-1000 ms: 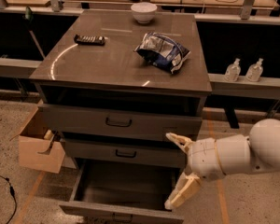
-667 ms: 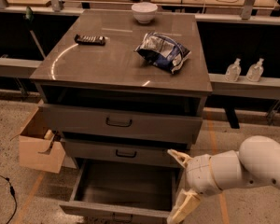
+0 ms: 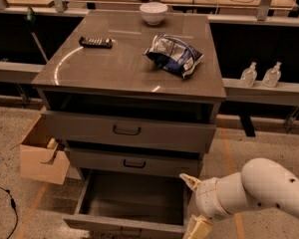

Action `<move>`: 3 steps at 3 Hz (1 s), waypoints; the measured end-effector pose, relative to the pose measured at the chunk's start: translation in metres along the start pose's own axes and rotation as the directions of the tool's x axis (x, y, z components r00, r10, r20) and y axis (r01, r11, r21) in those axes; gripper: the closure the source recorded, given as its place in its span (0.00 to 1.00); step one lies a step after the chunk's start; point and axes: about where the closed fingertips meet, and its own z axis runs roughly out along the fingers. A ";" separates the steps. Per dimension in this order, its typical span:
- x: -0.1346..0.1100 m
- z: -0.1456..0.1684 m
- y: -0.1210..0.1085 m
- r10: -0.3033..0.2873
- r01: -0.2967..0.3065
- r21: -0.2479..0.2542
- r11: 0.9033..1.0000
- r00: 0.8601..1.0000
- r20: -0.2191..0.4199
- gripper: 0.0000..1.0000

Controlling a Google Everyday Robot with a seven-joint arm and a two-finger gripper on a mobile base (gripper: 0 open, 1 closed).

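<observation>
Camera view looks down at a grey drawer cabinet [image 3: 124, 63] with three drawers. Bottom drawer [image 3: 132, 198] is pulled well out, inside bare, dark handle low on its front at the frame edge. Gripper [image 3: 193, 205] sits at lower right, by the front right corner of that open drawer, on the end of a white arm [image 3: 269, 190] that enters from the right edge. Its two cream fingers are spread wide apart with nothing between them: upper finger [image 3: 188, 180] near the top of the drawer's right side wall, lower finger [image 3: 198, 228] just beside the drawer front's right end. Cannot tell whether either finger touches the drawer. Middle drawer [image 3: 134, 163] is directly above the open one, pushed in, with a dark handle. Top drawer [image 3: 127, 131] is above that, with a dark gap between it and the cabinet top. On the cabinet top: crumpled chip bag [image 3: 173, 55] right of centre, white bowl [image 3: 153, 12] at the back edge, dark flat bar-shaped thing [image 3: 95, 42] on the left, well apart from each other. Open cardboard box [image 3: 40, 156] stands on the floor just beside the cabinet's left side. Two clear bottles [image 3: 248, 74] stand on a low ledge at right, behind the cabinet. Black cable [image 3: 5, 203] lies on the floor at lower left.
</observation>
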 end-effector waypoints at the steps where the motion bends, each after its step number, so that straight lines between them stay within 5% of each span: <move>1: 0.000 0.000 0.000 0.000 0.000 0.000 1.000 1.000 0.001 0.00; 3: 0.029 0.097 0.027 0.046 -0.056 -0.083 0.995 0.992 -0.119 0.00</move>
